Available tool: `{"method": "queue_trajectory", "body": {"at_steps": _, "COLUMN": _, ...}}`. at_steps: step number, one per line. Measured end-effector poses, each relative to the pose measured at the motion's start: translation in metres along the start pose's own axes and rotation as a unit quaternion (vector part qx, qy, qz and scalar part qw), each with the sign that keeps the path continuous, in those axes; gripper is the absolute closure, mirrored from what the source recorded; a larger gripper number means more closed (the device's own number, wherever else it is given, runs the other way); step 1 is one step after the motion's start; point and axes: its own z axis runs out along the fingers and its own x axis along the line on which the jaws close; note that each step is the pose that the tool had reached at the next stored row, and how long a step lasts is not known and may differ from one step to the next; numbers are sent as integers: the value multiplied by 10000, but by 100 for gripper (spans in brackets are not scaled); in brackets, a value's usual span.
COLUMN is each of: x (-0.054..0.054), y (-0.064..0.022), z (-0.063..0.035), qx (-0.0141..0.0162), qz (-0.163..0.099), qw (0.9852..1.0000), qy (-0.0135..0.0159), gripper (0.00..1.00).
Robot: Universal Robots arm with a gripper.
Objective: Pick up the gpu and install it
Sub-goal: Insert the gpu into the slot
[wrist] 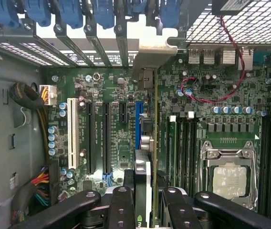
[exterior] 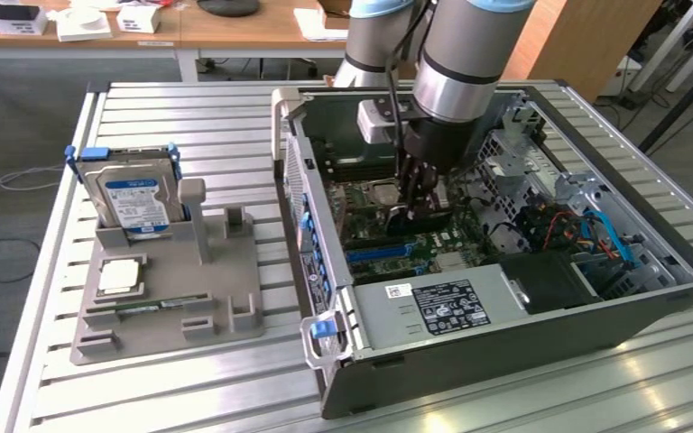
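Gripper (exterior: pixel 422 200) inside the open case (exterior: pixel 503 347), fingers (wrist: pixel 122 210) clamped on the gpu (wrist: pixel 144 164), card edge-on over the motherboard (wrist: pixel 111 86) at the blue slot (wrist: pixel 139 112), hard drive (exterior: pixel 133 198) well apart at the exterior view's left.

In the wrist view the gpu (wrist: pixel 143 167) showed edge-on only, and both it and the fingers (wrist: pixel 121 205) of the hand (wrist: pixel 144 210) clamped on it were cut off at the view's edge, so the card's cooler face was out of sight. In the exterior view the arm (exterior: pixel 467 54) ran off the top edge, and the hand hid part of the card inside the computer case (exterior: pixel 467 361). Print on the power supply label (exterior: pixel 443 307) and the hard drive (exterior: pixel 133 203) label was too small to read.
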Motion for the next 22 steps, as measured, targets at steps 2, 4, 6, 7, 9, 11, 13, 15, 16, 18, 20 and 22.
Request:
{"method": "queue_trajectory", "body": {"at_steps": 2, "x": 0, "y": 1, "z": 15, "qx": 0, "qz": -1, "qw": 10000, "qy": 1, "gripper": 73}}
{"method": "queue_trajectory", "body": {"at_steps": 4, "x": 0, "y": 2, "z": 23, "qx": 0, "qz": 0, "qw": 10000, "qy": 0, "gripper": 73}}
{"method": "queue_trajectory", "body": {"at_steps": 6, "x": 0, "y": 4, "z": 41, "qx": 0, "qz": 1, "qw": 10000, "qy": 0, "gripper": 73}}
{"method": "queue_trajectory", "body": {"at_steps": 7, "x": 1, "y": 5, "z": 46, "qx": 0, "qz": 1, "qw": 10000, "qy": 1, "gripper": 73}}
{"method": "queue_trajectory", "body": {"at_steps": 9, "x": 1, "y": 5, "z": 48, "qx": -1, "qz": 0, "qw": 10000, "qy": 2, "gripper": 73}}
{"method": "queue_trajectory", "body": {"at_steps": 11, "x": 1, "y": 5, "z": 55, "qx": 0, "qz": 0, "qw": 10000, "qy": 0, "gripper": 73}}
{"method": "queue_trajectory", "body": {"at_steps": 13, "x": 1, "y": 9, "z": 61, "qx": 0, "qz": 0, "qw": 10000, "qy": 1, "gripper": 73}}
{"method": "queue_trajectory", "body": {"at_steps": 15, "x": 1, "y": 13, "z": 66, "qx": 0, "qz": 0, "qw": 10000, "qy": 1, "gripper": 73}}
{"method": "queue_trajectory", "body": {"at_steps": 16, "x": 1, "y": 14, "z": 67, "qx": 0, "qz": 0, "qw": 10000, "qy": 1, "gripper": 73}}
{"method": "queue_trajectory", "body": {"at_steps": 18, "x": 1, "y": 14, "z": 67, "qx": 0, "qz": 0, "qw": 10000, "qy": 1, "gripper": 73}}
{"method": "queue_trajectory", "body": {"at_steps": 20, "x": 7, "y": 15, "z": 70, "qx": 1, "qz": 1, "qw": 10000, "qy": -1, "gripper": 73}}
{"method": "queue_trajectory", "body": {"at_steps": 22, "x": 17, "y": 15, "z": 68, "qx": 0, "qz": 1, "qw": 10000, "qy": 1, "gripper": 73}}
